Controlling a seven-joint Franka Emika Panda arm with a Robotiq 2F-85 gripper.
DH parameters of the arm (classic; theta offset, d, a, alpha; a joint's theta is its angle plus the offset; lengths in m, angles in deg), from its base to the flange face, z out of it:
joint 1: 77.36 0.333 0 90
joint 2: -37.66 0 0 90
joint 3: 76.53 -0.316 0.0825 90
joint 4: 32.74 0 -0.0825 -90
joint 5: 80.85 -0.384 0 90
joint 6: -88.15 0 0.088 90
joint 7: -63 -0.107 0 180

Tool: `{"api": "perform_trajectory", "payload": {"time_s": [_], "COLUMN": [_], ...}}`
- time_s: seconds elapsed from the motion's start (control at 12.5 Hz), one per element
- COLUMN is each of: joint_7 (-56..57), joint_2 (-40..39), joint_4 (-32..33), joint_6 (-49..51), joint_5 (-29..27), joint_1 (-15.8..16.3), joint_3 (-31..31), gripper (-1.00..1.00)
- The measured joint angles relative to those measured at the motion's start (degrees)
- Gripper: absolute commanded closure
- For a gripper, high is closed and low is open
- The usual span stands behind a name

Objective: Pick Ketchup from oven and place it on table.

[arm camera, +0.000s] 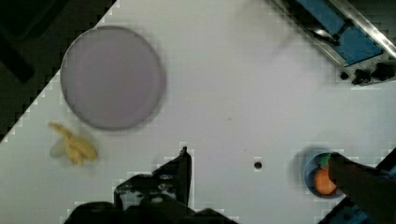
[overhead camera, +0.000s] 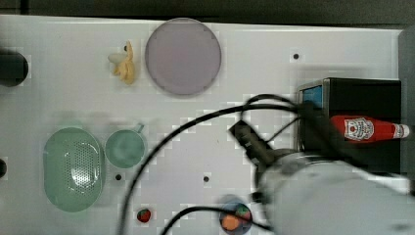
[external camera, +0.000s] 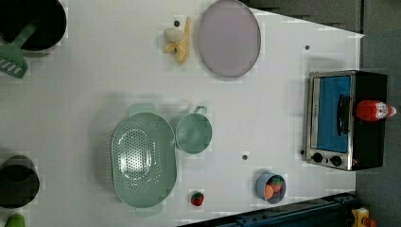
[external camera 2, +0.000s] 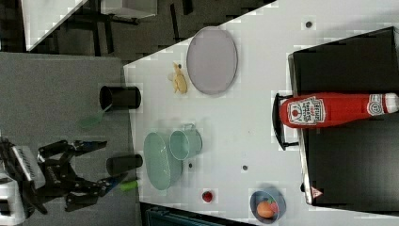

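The ketchup [overhead camera: 364, 129] [external camera: 373, 110] [external camera 2: 329, 109], a red bottle with a white cap, rests on the black top of the oven [overhead camera: 362, 93] [external camera: 331, 118] [external camera 2: 348, 61], which stands at the top view's right edge with its bluish door [arm camera: 355, 42] closed. My arm [overhead camera: 333, 196] reaches over the white table [overhead camera: 220, 161] in front of the oven. My gripper [arm camera: 258, 156] hangs open above bare tabletop, its dark fingers [arm camera: 184, 170] wide apart with nothing between them.
A round grey-lilac plate [overhead camera: 182, 55] and a banana [overhead camera: 126, 63] lie at the back. A green colander [overhead camera: 73, 169] and green cup [overhead camera: 125, 148] sit at the top view's left. A strawberry [overhead camera: 143, 215] and a small blue bowl of fruit [overhead camera: 235, 218] are near the front edge.
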Motion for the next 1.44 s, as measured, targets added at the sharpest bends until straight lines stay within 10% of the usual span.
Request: {"api": "perform_trajectory", "payload": {"time_s": [1.44], "joint_7": [-0.03], "joint_2": [-35.34], "joint_4": [-0.78], "joint_6": [-28.39], "joint_5": [-6.98], "joint_1": [-5.37], "joint_3": [26.32], "gripper": [-1.00]}}
